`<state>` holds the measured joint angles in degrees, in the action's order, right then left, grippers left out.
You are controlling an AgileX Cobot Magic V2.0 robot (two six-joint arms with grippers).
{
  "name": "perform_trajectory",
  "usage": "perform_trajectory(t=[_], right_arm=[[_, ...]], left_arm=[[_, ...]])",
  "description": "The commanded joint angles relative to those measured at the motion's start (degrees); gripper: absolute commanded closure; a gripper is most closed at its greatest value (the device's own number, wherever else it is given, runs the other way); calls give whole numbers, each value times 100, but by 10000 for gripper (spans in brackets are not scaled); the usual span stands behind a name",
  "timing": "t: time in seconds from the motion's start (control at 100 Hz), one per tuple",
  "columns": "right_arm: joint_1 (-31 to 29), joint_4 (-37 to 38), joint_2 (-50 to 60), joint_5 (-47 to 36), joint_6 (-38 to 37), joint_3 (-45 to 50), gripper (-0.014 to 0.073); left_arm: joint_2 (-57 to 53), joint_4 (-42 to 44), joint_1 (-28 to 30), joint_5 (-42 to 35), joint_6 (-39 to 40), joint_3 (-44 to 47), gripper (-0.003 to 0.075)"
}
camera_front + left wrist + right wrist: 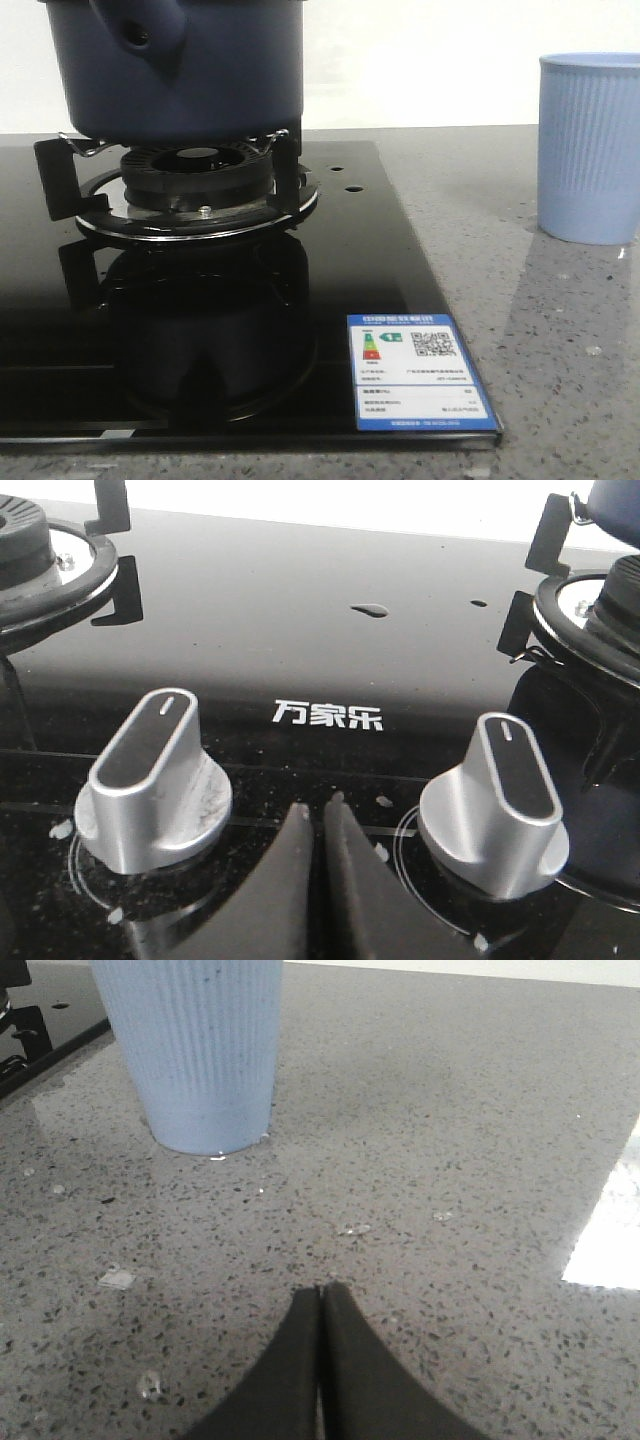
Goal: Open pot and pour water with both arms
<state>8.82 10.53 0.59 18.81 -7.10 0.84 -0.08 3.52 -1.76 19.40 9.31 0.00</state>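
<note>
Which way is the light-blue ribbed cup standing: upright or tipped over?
Upright. The cup stands on its base on the grey countertop, walls vertical, rim level at the top.

Front camera sits low and close at the hob's (400, 300) near edge, facing the pot (175, 65); left wrist overlooks the knobs (155, 780); right wrist, low over the counter (450, 1110), shares the cup (190, 1050).

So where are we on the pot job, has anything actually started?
Nothing looks done. The pot sits on the burner; its top is out of frame, so the lid can't be checked. Neither arm has anything in hand: the left gripper is shut, empty, between the stove knobs, and the right gripper is shut over bare counter near the cup. Opening and pouring apparently remain.
</note>
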Motion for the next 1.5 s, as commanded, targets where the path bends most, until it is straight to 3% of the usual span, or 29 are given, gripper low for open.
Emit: perform_trajectory(t=[0.0,0.61,0.74,0.88,1.07,1.24,1.31,1.38,1.49], right_arm=[[-44,39,130,-121,46,24,667],[-44,39,130,-121,46,24,667],[-44,983,130,-43,46,24,667],[-44,1152,130,-73,46,24,667],[-44,1156,130,-522,46,24,667],[-44,714,130,-2203,35,24,667],[-44,357,130,-2921,-194,24,667],[-44,-86,130,-3453,-552,24,667],[-44,-1168,130,-3313,-857,24,666]], left_arm=[[-160,-19,1,-249,58,227,739],[-160,-19,1,-249,58,227,739],[-160,-19,1,-249,58,227,739],[-160,-19,1,-249,58,227,739],[-160,-19,1,-249,58,227,739],[-160,-38,1,-347,58,227,739],[-160,-571,1,-720,58,227,740],[-160,-1839,1,-1181,58,227,739],[-160,-3643,1,-1645,58,227,739]])
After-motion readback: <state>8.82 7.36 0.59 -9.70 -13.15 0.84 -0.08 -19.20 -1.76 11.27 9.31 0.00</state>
